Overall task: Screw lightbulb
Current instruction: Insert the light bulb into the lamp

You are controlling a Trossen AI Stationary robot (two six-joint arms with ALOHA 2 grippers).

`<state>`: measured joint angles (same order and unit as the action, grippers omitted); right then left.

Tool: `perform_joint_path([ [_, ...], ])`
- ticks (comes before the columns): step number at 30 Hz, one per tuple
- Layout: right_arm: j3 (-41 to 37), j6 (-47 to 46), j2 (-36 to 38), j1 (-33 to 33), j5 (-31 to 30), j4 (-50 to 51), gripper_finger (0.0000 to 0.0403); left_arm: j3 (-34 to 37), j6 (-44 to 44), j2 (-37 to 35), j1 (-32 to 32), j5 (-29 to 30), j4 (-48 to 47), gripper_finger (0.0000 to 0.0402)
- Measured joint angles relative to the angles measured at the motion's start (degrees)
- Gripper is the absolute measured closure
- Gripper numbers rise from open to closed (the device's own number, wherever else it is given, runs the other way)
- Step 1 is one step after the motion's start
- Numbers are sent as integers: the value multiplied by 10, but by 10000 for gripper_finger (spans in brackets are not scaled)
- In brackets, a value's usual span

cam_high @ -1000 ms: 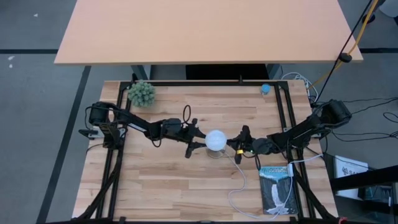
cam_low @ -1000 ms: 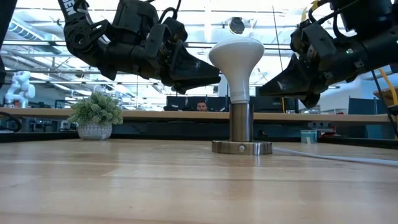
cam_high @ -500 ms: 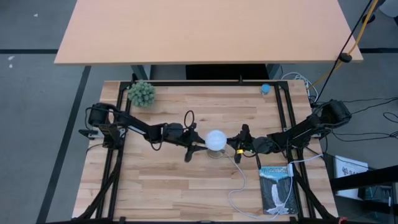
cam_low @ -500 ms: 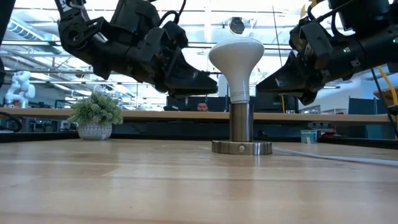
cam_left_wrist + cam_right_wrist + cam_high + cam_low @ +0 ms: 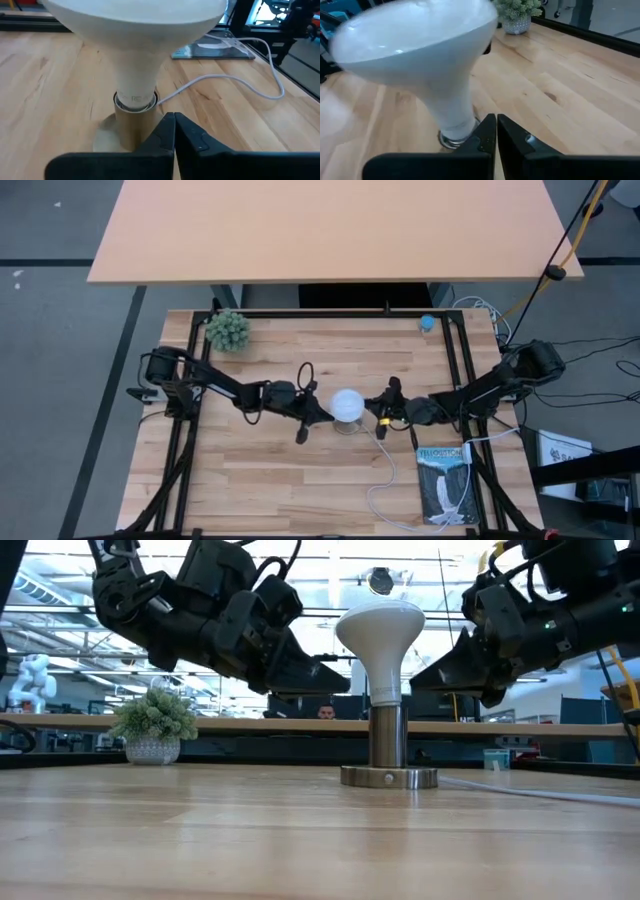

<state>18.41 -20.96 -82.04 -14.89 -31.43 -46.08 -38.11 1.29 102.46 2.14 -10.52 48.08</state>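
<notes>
The white lightbulb (image 5: 347, 404) stands upright at the table's middle, its narrow end down in the metal socket (image 5: 388, 745), which rises from a round disc (image 5: 388, 777) on the wood. My left gripper (image 5: 345, 680) is shut and points at the bulb's neck from the table's left, a small gap away. Pointing at the same neck from the right, also slightly apart, my right gripper (image 5: 415, 678) is shut. In the left wrist view the bulb (image 5: 135, 30) looms just past the shut fingertips (image 5: 175, 120). The right wrist view shows the bulb (image 5: 415, 45) in the same way.
A small potted plant (image 5: 228, 330) stands at the far left. A blue object (image 5: 427, 323) lies at the far right. A booklet (image 5: 443, 483) lies at the near right, and the socket's white cord (image 5: 385, 480) runs beside it toward the near edge.
My left gripper has shut its widely spread fingers on nothing and has shifted a little toward the table's near edge, still beside the bulb. The bulb and socket have stayed where they were.
</notes>
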Motion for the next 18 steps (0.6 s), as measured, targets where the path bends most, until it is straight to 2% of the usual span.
perform_joint_path([
  [3,0,-10,1,29,6,28,397,0,2,18,4,0,21,400],
  [4,0,-16,3,45,28,44,397,0,2,21,5,0,20,400],
  [8,-13,-30,20,130,202,89,402,-1,2,24,5,-9,23,401],
  [11,-39,-1,42,195,269,88,402,-1,1,24,5,-28,32,401],
  [13,-61,9,61,235,284,76,403,-2,1,24,5,-30,31,401],
  [15,-78,-1,74,265,327,35,403,-2,1,24,6,-30,30,401],
  [18,-77,-35,78,254,403,-32,403,-2,1,24,5,-30,30,401],
])
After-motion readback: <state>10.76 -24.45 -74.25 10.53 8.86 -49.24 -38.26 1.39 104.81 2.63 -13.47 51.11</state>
